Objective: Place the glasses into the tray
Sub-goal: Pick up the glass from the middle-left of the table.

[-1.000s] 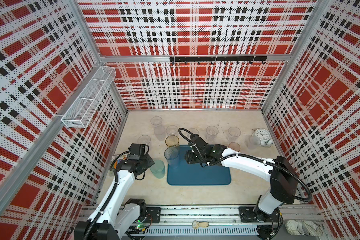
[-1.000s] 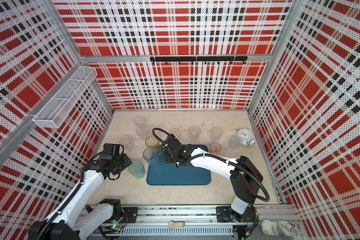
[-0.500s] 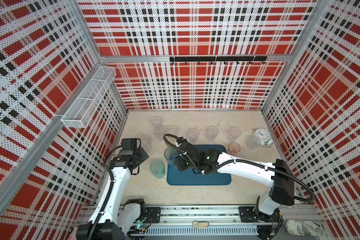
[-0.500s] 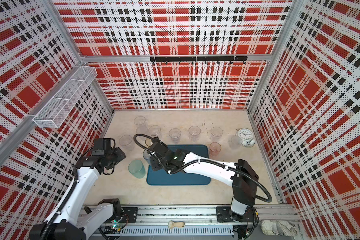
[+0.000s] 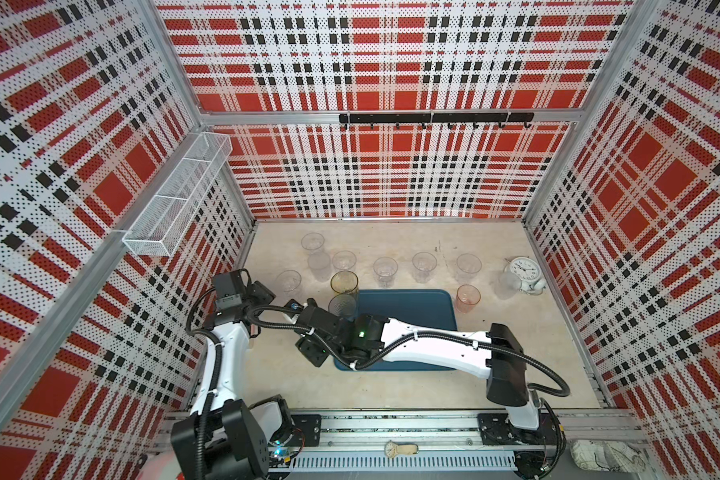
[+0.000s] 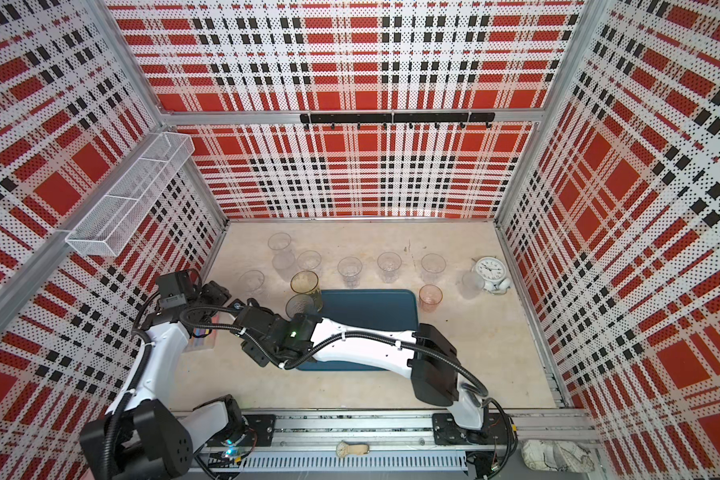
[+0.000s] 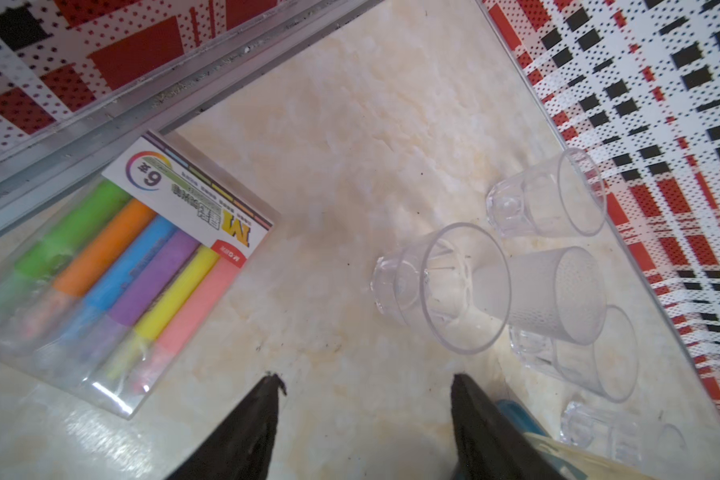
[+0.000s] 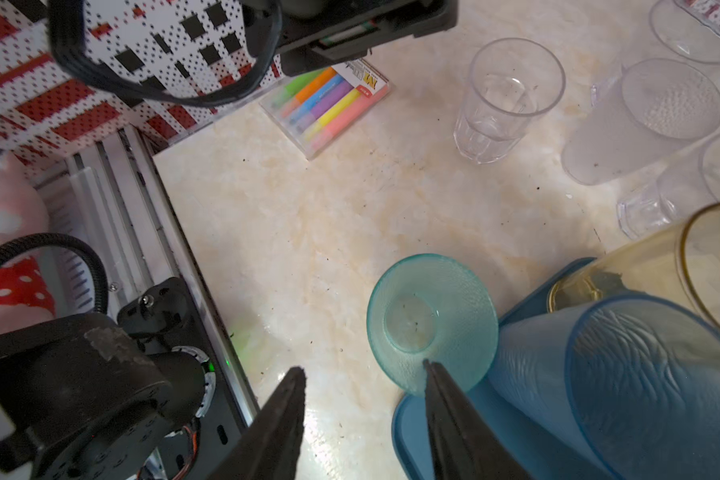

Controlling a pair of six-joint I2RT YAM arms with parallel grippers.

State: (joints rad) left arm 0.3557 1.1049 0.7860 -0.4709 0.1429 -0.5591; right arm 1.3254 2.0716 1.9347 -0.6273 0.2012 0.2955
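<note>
1. Plaid walls (image 5: 391, 83) of red, black and white enclose a pale marbled desk (image 5: 495, 353), seen from above in both top views.
2. A flat teal-blue tray (image 5: 408, 307) lies near the desk's middle, partly covered by the right arm.
3. Done so far: a tall grey-blue tumbler (image 5: 343, 305) stands upright on the tray's left side. A tall amber tumbler (image 5: 344, 282) just behind it appears to stand on the tray's far left corner.
4. A teal tumbler (image 8: 431, 324) stands upright on the desk against the tray's edge, not yet inside.
5. The right end effector (image 8: 362, 370) has its fingers apart and holds nothing. One fingertip sits at the teal tumbler's near rim.
6. The left end effector (image 7: 366, 378) is also spread and empty. It hangs above bare desk between a pack of highlighters (image 7: 142, 266) and some of the clear and frosted tumblers (image 5: 385, 268).
7. Left to do: about eight of those tumblers stand behind the tray, one near a white alarm clock (image 5: 523, 270). A pink tumbler (image 5: 467, 297) stands just beside the tray's right edge.
8. Judged from this, the task is at an early stage and most glasses are outside the tray.
</note>
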